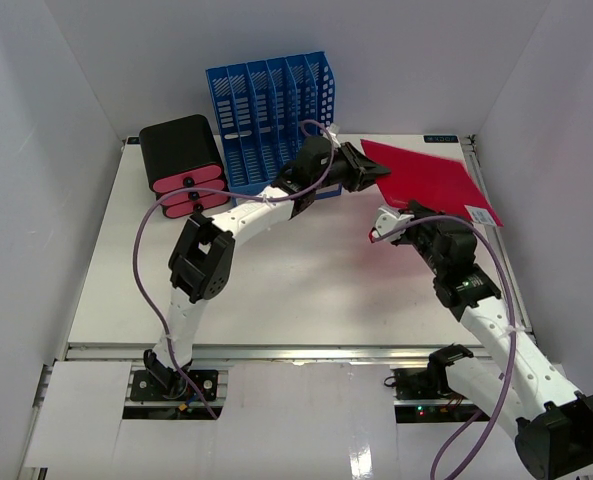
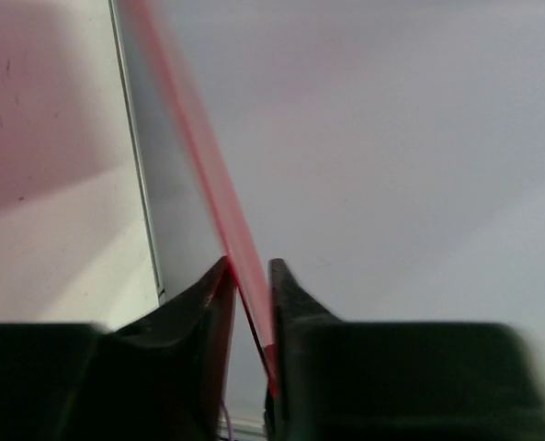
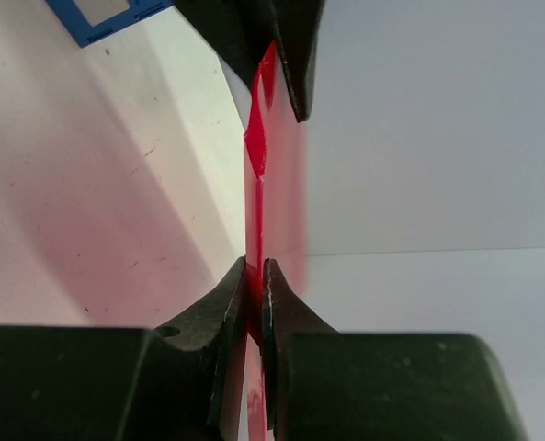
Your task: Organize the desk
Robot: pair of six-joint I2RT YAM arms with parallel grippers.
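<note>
1. Beneath both arms: counter [image 1: 306,290], lying flat, silver rail [image 1: 296,350] along the near edge; long axis seemingly left to right, hard to judge from above.
2. Over the far right corner: red sheet [image 1: 431,180], lifted clear and tilted, long edge slanting from far left to near right.
3. Left hand [image 1: 376,170]: slightly spread astride the sheet's left corner.
4. Right hand [image 1: 384,228]: pressed together, pinching the sheet's near edge.
5. Far left: black drawer box [image 1: 181,150]; just right, blue file rack [image 1: 271,110], upright.

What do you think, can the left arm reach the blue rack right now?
Probably yes: the blue rack stands just beside the left gripper, nothing between them. Its fingers straddle the red folder, though.
</note>
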